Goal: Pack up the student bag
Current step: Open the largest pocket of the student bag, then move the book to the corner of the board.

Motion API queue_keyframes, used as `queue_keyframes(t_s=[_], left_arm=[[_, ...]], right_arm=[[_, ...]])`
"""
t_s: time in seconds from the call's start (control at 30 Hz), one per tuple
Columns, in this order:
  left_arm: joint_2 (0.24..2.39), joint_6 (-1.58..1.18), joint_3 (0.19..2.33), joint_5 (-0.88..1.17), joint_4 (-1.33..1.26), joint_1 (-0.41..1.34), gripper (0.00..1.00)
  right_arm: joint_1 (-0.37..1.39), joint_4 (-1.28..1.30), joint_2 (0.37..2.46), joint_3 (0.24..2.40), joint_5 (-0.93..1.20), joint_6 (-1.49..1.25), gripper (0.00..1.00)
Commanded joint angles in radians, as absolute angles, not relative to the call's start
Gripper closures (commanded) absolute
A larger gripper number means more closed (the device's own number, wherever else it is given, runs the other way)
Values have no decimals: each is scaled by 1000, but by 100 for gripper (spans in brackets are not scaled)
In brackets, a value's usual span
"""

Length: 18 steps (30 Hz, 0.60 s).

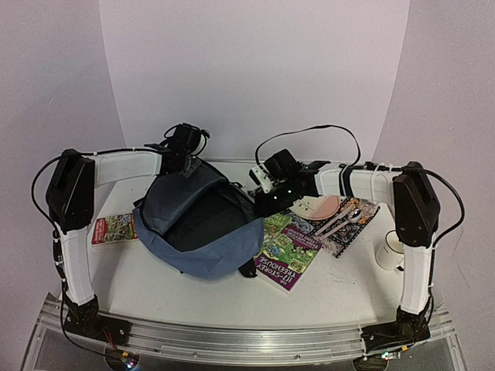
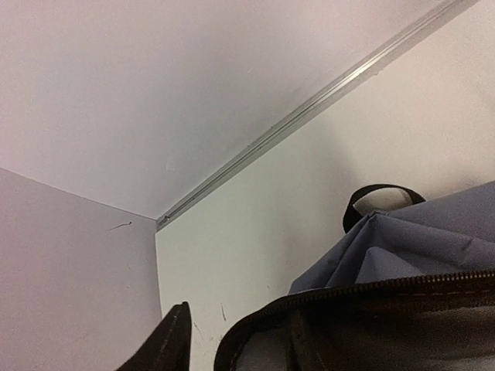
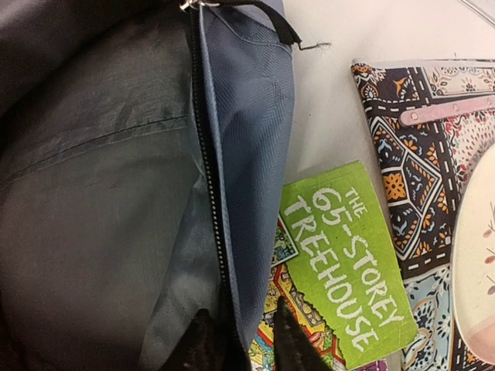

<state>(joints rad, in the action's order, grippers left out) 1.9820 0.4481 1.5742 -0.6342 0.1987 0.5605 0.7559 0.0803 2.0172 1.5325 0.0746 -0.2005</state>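
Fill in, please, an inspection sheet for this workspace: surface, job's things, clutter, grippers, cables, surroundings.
surface: white table, bare along the front.
job's things: grey-blue bag lying flat, zipper undone, mouth open.
clutter: Treehouse book beside the bag; small book on its other side; patterned placemat carrying a pink plate and cutlery; white cup.
grippers: left gripper at the bag's far end, jaws unreadable; right gripper open, astride the zipper edge.
cables: black cables looping above both arms.
surroundings: pale walls; metal rail in front.
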Motion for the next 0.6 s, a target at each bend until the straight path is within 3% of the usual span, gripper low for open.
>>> queue_keyframes(t_s=[0.0, 0.23, 0.57], left_arm=[[1887, 342, 1552, -659, 139, 544, 42], [1725, 103, 1570, -518, 378, 547, 22], [1521, -222, 1483, -306, 591, 710, 15]], right_arm=[[746, 130, 1879, 1489, 104, -255, 63], [688, 128, 1689, 1310, 138, -288, 39], [537, 128, 1622, 1087, 185, -244, 29]])
